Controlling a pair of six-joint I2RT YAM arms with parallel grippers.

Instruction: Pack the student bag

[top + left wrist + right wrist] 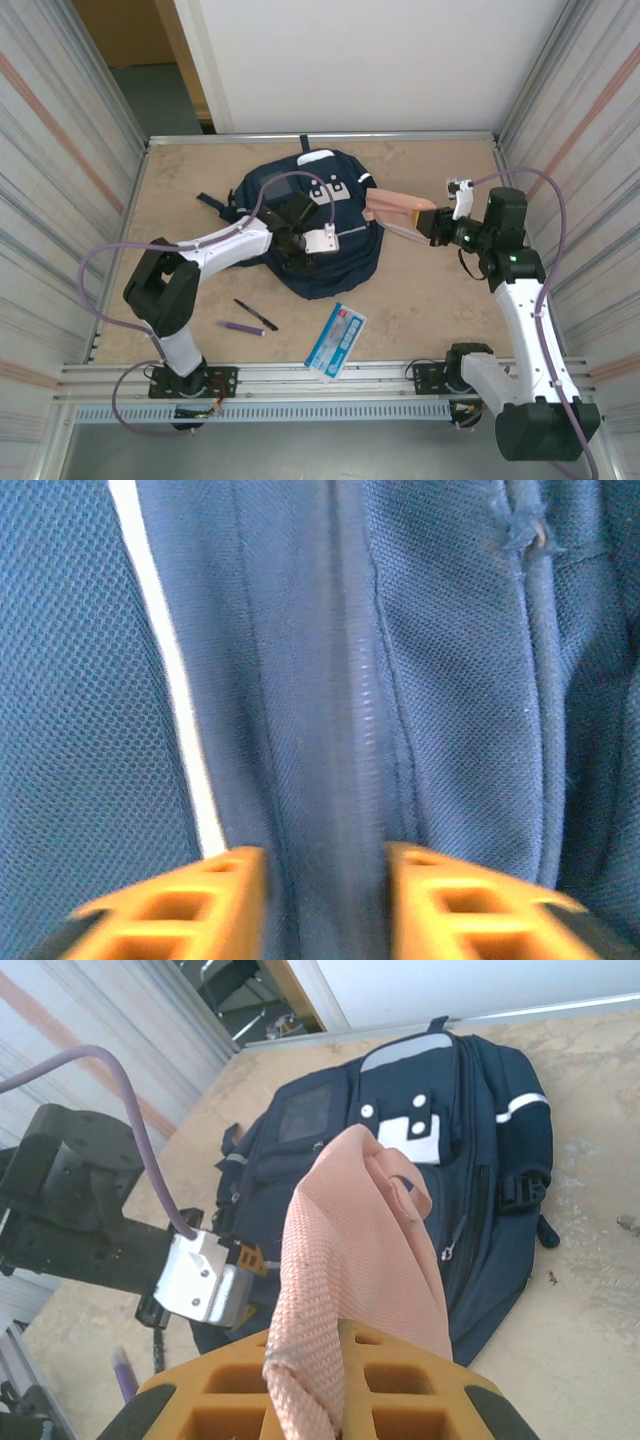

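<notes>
Student bag (335, 265) lies flat mid-table, front up, top handle towards the far wall. Left gripper (298, 244) sits down on its front face. Left wrist view: orange fingers (200, 910) stand narrow, one each side of a raised zip strip in the bag (450, 680), fabric filling the gap. Picture is blurred, so I can't tell if they actually pinch it.

Right gripper (436, 222) hangs off the bag's right edge, clamped on one end of the pink pencil case (395, 210). The case's free end reaches to the bag's edge. Right wrist view: the case (360, 1230) is limp ribbed pink cloth, bunched between latticed orange fingers (410, 1390). The bag (490, 1150) lies beyond it.

Bag is navy woven fabric, rounded outline, with a mesh panel and a thin white stripe (180, 710). Front carries a white patch, a grey square panel, grey reflective bands and black buckles.

Table (440, 300) is beige and mottled. Near edge, apart from the bag: black pen (256, 315), purple pen (243, 327), flat blue-and-white packet (336, 340).
</notes>
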